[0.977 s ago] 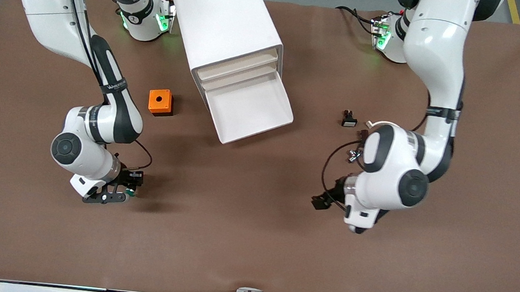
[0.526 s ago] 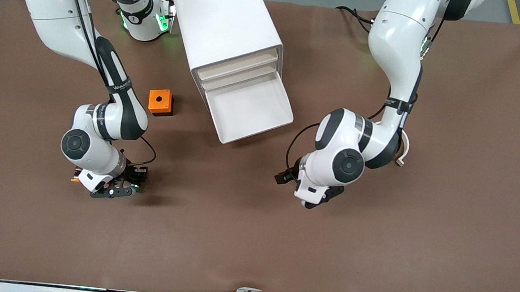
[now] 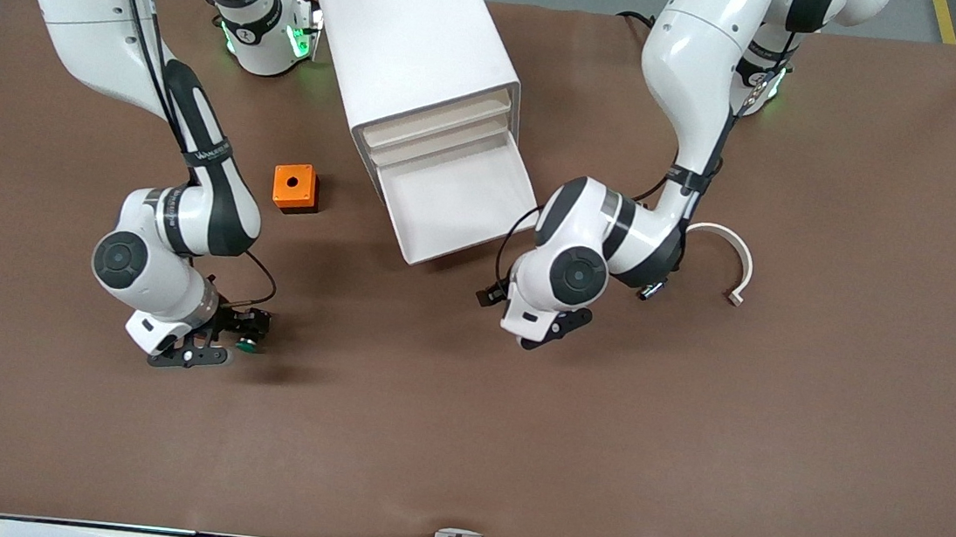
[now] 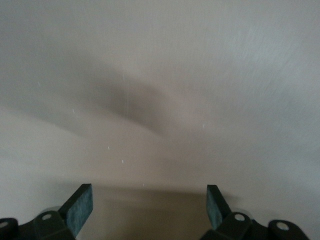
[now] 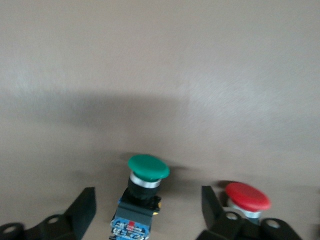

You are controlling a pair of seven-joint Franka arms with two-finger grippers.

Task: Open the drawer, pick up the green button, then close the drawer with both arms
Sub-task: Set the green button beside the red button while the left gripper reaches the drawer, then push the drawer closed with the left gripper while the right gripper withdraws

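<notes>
The drawer (image 3: 460,199) stands pulled out of the white cabinet (image 3: 412,38), and its tray looks empty. The green button (image 5: 145,185) lies on its side on the table between my right gripper's (image 5: 148,215) open fingers, with no contact showing. In the front view it (image 3: 247,343) lies beside the right gripper (image 3: 216,347), low over the table at the right arm's end. My left gripper (image 4: 148,210) is open and empty, facing bare table. The left arm's wrist (image 3: 569,277) hangs just off the open drawer's front corner.
A red-capped button (image 5: 247,196) stands close beside one right finger. An orange box (image 3: 295,188) with a round hole sits between the right arm and the cabinet. A white curved strip (image 3: 738,258) lies on the table toward the left arm's end.
The left arm has swung from its end of the table in toward the open drawer's front. The right gripper has shifted only slightly around the green button.
</notes>
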